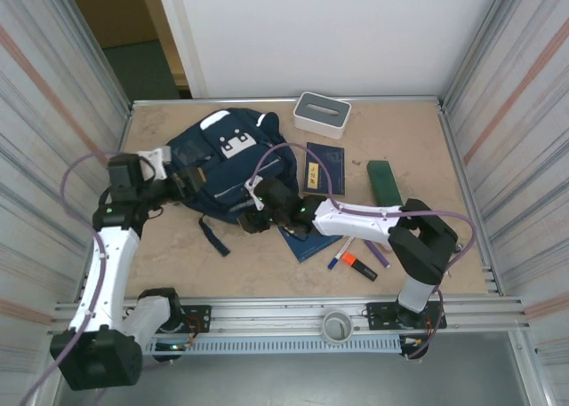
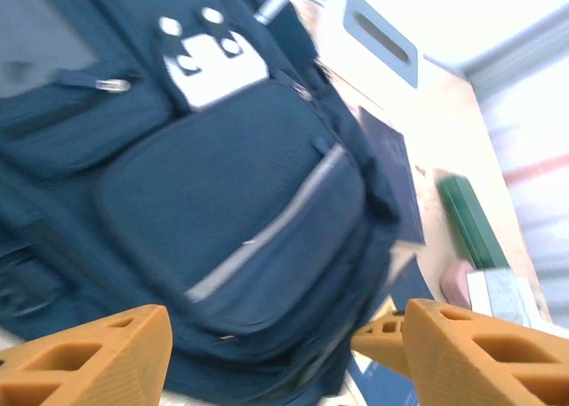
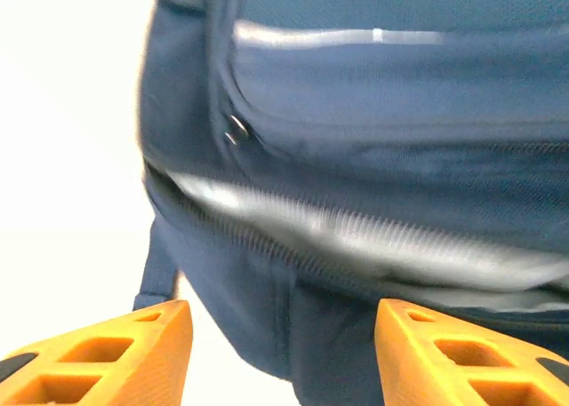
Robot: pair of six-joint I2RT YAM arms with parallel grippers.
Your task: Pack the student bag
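Top external view has the bag [image 1: 233,171] lying flat on the surface [image 1: 427,139], front pocket up, with the left claw [image 1: 184,182] at its left side and the right claw [image 1: 258,212] at its near right corner. Left wrist view shows the left claw [image 2: 267,353] with fingers spread and nothing between them, the bag just beyond. Right wrist view shows the right claw [image 3: 283,335] likewise spread, straddling the bag's edge without pinching it. A pale band there may be lining at the zip, but it is too blurred to be sure. With neither claw holding fabric, the main risk is that the bag's mouth slumps shut, so anything pushed at it would shove the whole bag along instead of going in. One notebook [image 1: 307,242] lies under the right arm just right of the bag, and pens [image 1: 360,262] lie further right; a careless sweep could drag or scatter them. The loose strap [image 1: 213,235] trailing from the bag's near edge could catch a finger. A second notebook [image 1: 324,168], a green case [image 1: 384,182] and a white box [image 1: 322,115] wait right of the bag.
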